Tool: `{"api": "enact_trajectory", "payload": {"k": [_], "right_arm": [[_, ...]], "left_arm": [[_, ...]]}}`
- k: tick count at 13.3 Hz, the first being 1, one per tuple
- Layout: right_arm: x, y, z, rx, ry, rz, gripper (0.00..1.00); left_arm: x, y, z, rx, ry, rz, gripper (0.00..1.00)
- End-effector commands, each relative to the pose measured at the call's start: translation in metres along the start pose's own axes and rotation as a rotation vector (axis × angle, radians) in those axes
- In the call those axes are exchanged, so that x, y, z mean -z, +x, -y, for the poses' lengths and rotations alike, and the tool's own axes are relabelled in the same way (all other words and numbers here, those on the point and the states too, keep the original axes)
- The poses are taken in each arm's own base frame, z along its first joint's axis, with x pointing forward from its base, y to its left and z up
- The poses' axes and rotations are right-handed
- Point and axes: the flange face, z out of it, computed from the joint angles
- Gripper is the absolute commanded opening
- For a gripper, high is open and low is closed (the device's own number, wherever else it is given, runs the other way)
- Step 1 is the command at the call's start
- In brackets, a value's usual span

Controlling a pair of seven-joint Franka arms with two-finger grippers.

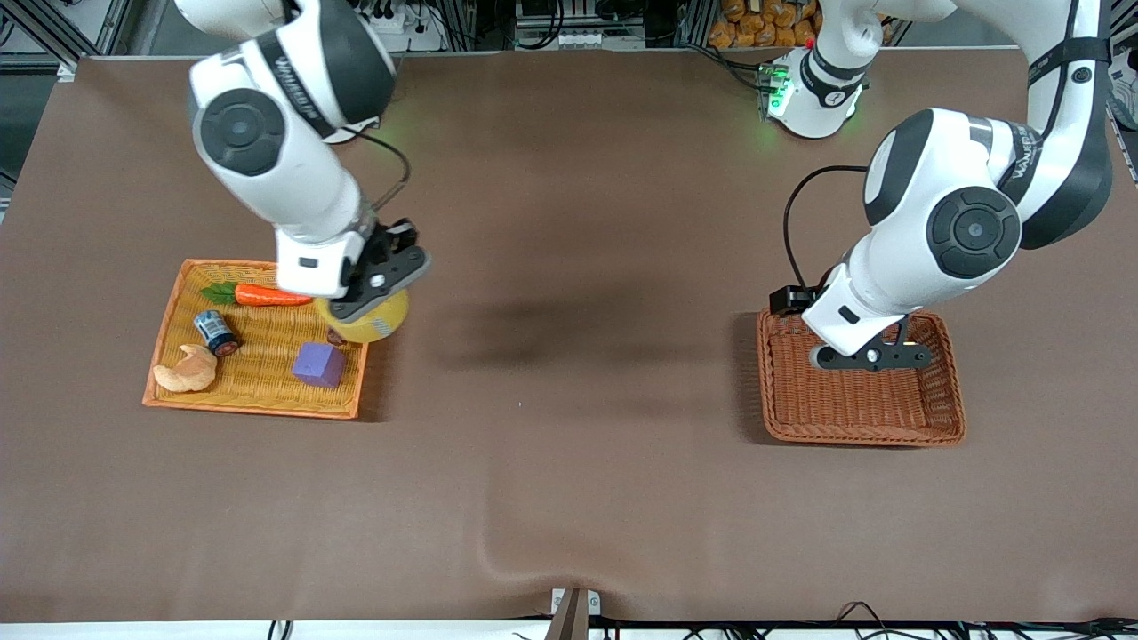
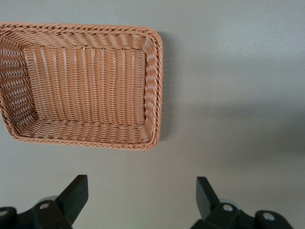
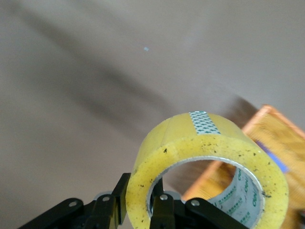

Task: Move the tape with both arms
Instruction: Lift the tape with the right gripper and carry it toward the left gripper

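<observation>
**Tape held over the tray's corner, left arm waits over the basket**

Nearest the front camera, on the orange wicker tray [image 1: 169,333] at the right arm's end of the bench [image 1: 569,462], lie a croissant [image 1: 187,369] and a purple cube [image 1: 319,364]. Farther back on the tray are a small blue-labelled can [image 1: 215,332] and a toy carrot [image 1: 258,295]. The right gripper [image 1: 378,289] hangs over the tray's corner, jaws clamped on the wall of the yellow tape [image 3: 209,167], one finger inside the ring. At the left arm's end, the left gripper [image 1: 876,357] waits over the brown basket [image 2: 152,86], jaws wide apart.
</observation>
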Motion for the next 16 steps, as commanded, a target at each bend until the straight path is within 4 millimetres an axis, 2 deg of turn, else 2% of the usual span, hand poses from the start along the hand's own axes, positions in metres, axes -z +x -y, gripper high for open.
{"api": "enact_trajectory", "payload": {"k": [1,2,4,5,6,8,11,13,16], "right_arm": [[-0.031,0.030,0.048,-0.118,0.022,-0.031,0.00],[-0.047,0.049,0.077,-0.179,0.025,-0.048,0.00],[-0.084,0.081,0.161,-0.291,0.025,-0.051,0.00],[-0.103,0.093,0.191,-0.350,0.026,-0.053,0.00],[-0.114,0.103,0.216,-0.392,0.039,-0.087,0.00],[-0.137,0.118,0.233,-0.428,0.084,-0.173,0.00],[-0.201,0.123,0.275,-0.550,0.128,-0.230,0.00],[-0.232,0.131,0.282,-0.604,0.150,-0.246,0.00],[-0.250,0.132,0.294,-0.602,0.150,-0.234,0.00]], "left_arm": [[0.003,0.000,0.005,0.024,-0.019,0.007,1.00],[0.004,0.000,0.006,0.027,-0.020,0.005,1.00],[0.003,-0.001,0.002,0.025,-0.020,0.006,1.00],[-0.001,0.000,-0.001,0.024,-0.024,0.010,1.00],[-0.002,0.000,-0.003,0.025,-0.032,0.014,1.00],[-0.001,0.002,0.001,0.045,-0.038,0.015,1.00],[-0.004,0.004,0.001,0.050,-0.038,0.012,1.00],[-0.003,0.006,0.003,0.059,-0.044,0.002,1.00],[-0.002,0.006,0.003,0.059,-0.046,0.001,1.00]]}}
